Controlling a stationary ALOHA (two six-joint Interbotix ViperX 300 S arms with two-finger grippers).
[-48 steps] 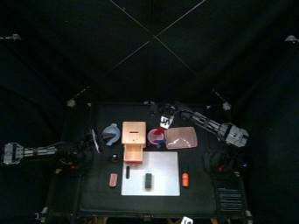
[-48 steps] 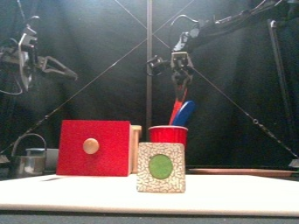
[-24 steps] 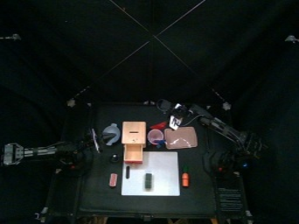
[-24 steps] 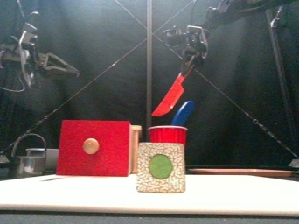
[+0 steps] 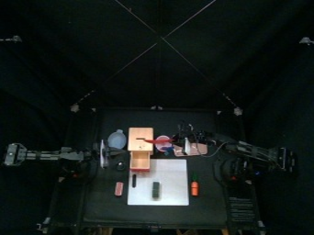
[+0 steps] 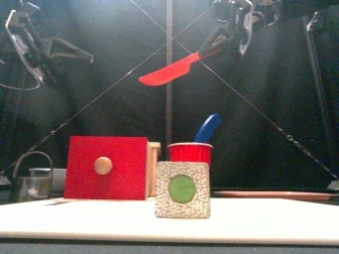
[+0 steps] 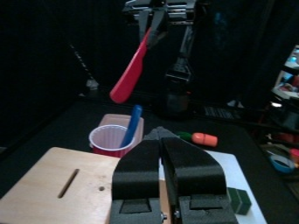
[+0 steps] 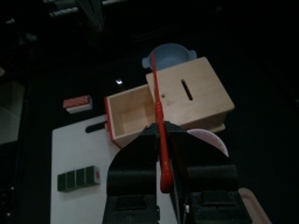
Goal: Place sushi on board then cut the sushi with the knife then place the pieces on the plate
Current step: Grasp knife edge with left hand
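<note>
Right gripper [image 8: 165, 137] is clamped on the handle of the red knife [image 6: 172, 69], holding it high over the red cup [image 6: 191, 152]. The blade is clear of the rim and tilted, tip toward the table's left side. The blue knife [image 6: 208, 128] stands in the cup. Left gripper [image 7: 163, 154] is pressed closed on nothing, parked over the table's left side. The sushi roll [image 6: 181, 190] is on the white board [image 5: 173, 173], toward the board's front edge, uncut as far as I can tell. I read this as step one done and the cut starting. Next move, I think: carry the knife forward and down to the board, turn the blade across the roll, and keep clear of the wooden box [image 5: 140, 145] at the board's back left corner. The pink tray [image 8: 208, 136] waits behind the board's right side. The front view gives the knife's height and tilt but only the roll's end face. The top view shows the roll lying front to back. The right wrist view confirms the grip on the handle.
</note>
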